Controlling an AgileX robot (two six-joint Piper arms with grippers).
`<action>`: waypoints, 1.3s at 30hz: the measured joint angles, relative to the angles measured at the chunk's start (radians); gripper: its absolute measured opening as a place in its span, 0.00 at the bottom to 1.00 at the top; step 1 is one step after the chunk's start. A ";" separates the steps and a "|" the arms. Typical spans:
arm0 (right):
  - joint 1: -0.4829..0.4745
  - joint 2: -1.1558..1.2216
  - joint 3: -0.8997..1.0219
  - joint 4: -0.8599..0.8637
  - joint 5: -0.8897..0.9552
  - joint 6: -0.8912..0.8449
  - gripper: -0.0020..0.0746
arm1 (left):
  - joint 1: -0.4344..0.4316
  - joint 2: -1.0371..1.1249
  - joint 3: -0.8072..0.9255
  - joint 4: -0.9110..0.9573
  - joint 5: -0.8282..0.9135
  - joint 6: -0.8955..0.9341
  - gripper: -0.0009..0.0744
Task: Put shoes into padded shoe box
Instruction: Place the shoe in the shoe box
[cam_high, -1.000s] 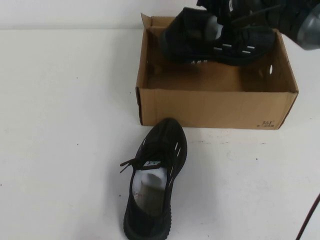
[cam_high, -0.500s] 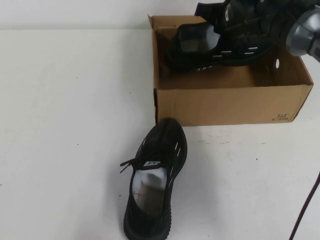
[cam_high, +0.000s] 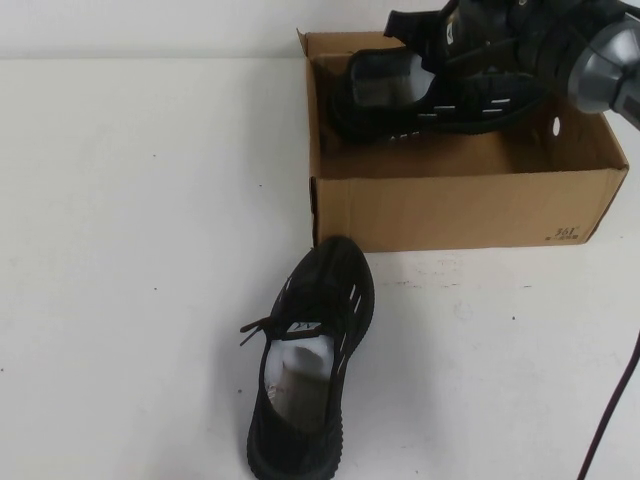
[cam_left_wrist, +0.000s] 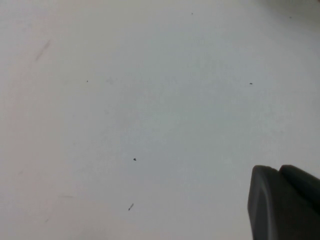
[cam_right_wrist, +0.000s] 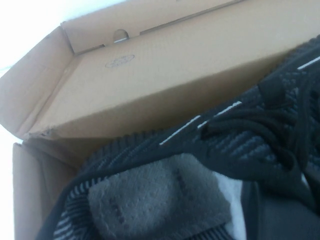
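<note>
Brown cardboard, the padded shoe box (cam_high: 450, 205) holds 1 shoe (cam_high: 430, 95), gripped by the right gripper (cam_high: 470, 40). The second shoe (cam_high: 308, 360) lies before the box, unplaced; the left gripper (cam_left_wrist: 285, 202) is elsewhere, grip unclear.

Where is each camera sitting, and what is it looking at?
High view: raised on the robot's side, looking down at the white table, brown cardboard box, black knit sneaker on the table; right pincer lowers the other black sneaker into the box.
Left wrist view: faces bare table; left pincer tip shows.
Right wrist view: looks into the box at the held sneaker.
Shared: high and right wrist views show box and held sneaker.
</note>
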 joint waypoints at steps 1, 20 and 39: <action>0.000 0.002 0.000 0.000 0.000 -0.002 0.05 | 0.000 0.000 0.000 0.000 0.000 0.000 0.01; 0.033 -0.011 0.000 -0.023 0.103 -0.006 0.05 | 0.000 0.000 0.000 0.000 0.000 0.000 0.01; 0.011 -0.007 0.000 -0.064 0.137 -0.136 0.05 | 0.000 0.000 0.000 0.000 0.000 0.000 0.01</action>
